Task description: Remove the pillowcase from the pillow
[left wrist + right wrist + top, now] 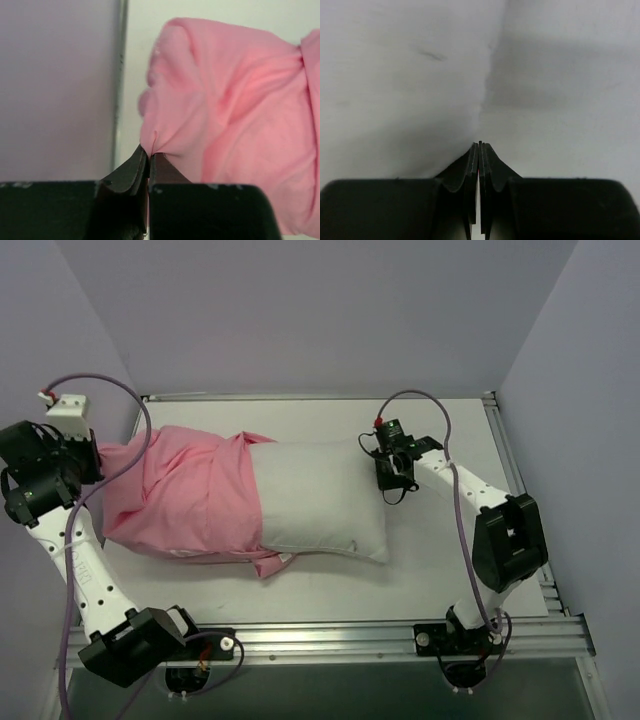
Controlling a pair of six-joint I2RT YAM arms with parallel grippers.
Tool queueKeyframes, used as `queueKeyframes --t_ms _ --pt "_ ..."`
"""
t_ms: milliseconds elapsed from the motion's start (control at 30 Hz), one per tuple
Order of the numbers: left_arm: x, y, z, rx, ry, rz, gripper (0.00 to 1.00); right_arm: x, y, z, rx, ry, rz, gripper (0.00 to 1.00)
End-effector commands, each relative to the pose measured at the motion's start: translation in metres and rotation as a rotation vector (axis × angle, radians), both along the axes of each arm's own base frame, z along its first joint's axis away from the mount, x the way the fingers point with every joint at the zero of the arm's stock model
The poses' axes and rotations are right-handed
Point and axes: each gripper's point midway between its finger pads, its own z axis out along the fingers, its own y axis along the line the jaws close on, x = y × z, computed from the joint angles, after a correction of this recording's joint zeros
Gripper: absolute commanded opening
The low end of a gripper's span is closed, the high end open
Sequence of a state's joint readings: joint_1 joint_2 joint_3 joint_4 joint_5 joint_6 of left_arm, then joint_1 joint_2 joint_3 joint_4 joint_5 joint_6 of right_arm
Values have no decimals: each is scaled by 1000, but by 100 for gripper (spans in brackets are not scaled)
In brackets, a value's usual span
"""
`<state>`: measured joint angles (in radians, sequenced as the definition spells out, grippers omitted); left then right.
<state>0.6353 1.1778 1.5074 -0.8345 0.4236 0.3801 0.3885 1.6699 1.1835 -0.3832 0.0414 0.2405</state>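
Two pinches on one left-right axis: L gripper [148,151] clamps pillowcase [190,502] left end, R gripper [480,145] seems clamped on pillow [320,502] right edge. We'd pull L leftward.

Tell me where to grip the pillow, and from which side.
Grip the pillow at its bare right end, pinching the edge, from the right: the pillowcase covers only the left part. The right gripper is shut there; the left gripper pinches the pillowcase's left end.
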Motion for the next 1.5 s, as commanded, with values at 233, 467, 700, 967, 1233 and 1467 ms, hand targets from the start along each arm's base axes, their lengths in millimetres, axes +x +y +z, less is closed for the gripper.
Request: queueKeyframes --t_ms 233,467,700,967,1233,1467 --pt "10 -24 -23 -52 -12 -91 2 35 44 207 17 -435 -33 2" --pt "15 -27 -30 -103 2 -95 2 5 179 210 146 -443 374 42" --pt "14 -29 -35 -97 16 -94 2 -5 233 122 38 -276 422 69" --pt "17 -32 -33 -108 19 -102 2 -25 193 -33 -214 16 402 72" --pt "34 -45 20 -151 -104 -109 2 -38 68 -118 -452 256 286 0" --pt "48 -32 122 -125 -316 -34 2 -17 -43 -94 -654 306 167 0"
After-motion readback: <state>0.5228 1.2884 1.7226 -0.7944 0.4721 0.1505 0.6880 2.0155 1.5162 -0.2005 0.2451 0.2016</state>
